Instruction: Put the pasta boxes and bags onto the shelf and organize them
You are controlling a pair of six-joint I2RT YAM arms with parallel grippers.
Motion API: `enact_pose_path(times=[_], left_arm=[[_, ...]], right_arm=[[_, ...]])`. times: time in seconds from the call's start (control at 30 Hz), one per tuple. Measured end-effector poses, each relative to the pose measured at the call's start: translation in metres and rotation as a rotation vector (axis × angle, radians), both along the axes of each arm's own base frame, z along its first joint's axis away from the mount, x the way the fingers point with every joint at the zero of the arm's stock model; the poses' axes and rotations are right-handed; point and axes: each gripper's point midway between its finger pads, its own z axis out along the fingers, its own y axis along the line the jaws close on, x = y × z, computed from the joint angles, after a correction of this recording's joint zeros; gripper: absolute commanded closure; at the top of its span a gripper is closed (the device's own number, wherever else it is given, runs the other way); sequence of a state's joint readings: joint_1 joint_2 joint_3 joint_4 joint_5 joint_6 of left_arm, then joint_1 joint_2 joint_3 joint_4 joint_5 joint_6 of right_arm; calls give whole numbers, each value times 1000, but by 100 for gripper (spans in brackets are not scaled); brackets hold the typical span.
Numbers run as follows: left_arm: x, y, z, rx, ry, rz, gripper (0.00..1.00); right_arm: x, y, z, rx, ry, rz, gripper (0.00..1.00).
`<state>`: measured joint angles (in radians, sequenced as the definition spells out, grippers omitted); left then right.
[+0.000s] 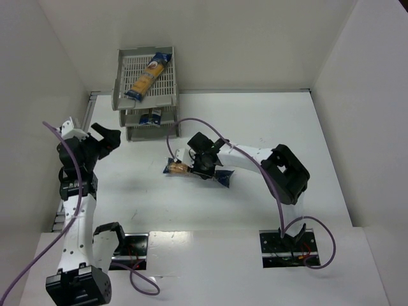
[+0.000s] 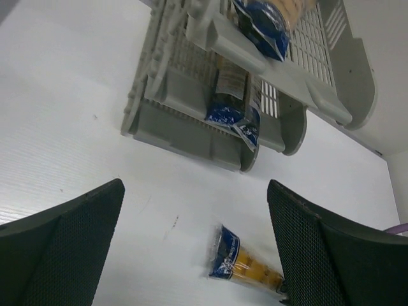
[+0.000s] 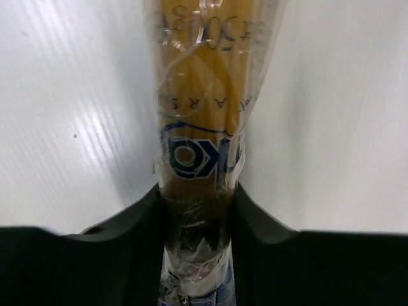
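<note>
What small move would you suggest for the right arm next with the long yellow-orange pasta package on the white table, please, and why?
Probably lift it straight up a little. The right gripper is shut on the long yellow-orange pasta package, which seems to lie on the white table, while the grey slatted plastic shelf stands farther back to the left.

The shelf is set at the far left of the bench, against the back wall. One pasta package is laid diagonally in the top tray. A second package is lodged in a tray beneath, its end overhanging the front edge. A third package is found at mid-bench, in front and right of the shelf, clasped between the fingers of the right tool. The left tool is positioned near the shelf's front left.
</note>
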<state>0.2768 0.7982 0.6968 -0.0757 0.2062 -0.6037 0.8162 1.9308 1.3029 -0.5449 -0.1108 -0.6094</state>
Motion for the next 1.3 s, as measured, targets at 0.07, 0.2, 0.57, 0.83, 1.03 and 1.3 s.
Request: enact_pose_path(times=[0.07, 0.2, 0.57, 0.83, 1.03, 1.3], left_arm=[[-3, 8, 4, 2, -14, 30, 0], [-8, 21, 6, 6, -27, 74, 0], [10, 35, -1, -4, 6, 85, 0], [14, 29, 8, 16, -12, 32, 0], [5, -17, -8, -56, 48, -213, 1], [-18, -88, -81, -258, 301, -502, 0]], right_arm=[[0, 4, 4, 7, -13, 5, 100], [-1, 18, 6, 32, 7, -10, 100], [2, 107, 50, 369, 294, -334, 100], [16, 143, 50, 482, 418, -541, 100], [17, 147, 56, 507, 455, -593, 100], [25, 138, 81, 563, 458, -667, 100]])
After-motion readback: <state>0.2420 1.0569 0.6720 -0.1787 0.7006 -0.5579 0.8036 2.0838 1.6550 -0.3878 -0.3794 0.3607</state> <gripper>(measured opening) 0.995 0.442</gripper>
